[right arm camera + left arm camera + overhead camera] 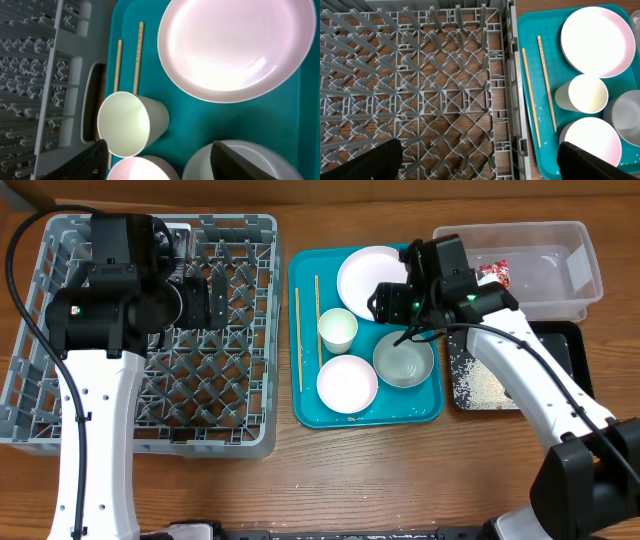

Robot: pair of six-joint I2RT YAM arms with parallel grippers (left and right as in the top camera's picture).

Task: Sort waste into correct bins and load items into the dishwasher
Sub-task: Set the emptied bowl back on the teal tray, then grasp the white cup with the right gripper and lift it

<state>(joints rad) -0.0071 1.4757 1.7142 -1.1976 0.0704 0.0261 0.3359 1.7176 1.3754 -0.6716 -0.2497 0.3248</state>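
Teal tray [300, 395] is carrying plate [370, 275], cup [338, 330], two bowls [347, 383], chopsticks [297, 340]. Overhead alone is showing, right of it, wrapper [494, 275] in clear tub [590, 265], rice [475, 380] in black tray [560, 340]. Left jaws, right jaws are hanging released.

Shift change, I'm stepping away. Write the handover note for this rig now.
Left claw: open, empty, over the rack.
Right claw: open, empty, over the teal tray.
Wrapper lies in the clear tub; rice on the black tray.
No dishes visible in the rack.
Left to load: plate, cup, two bowls, chopsticks, all on the teal tray.
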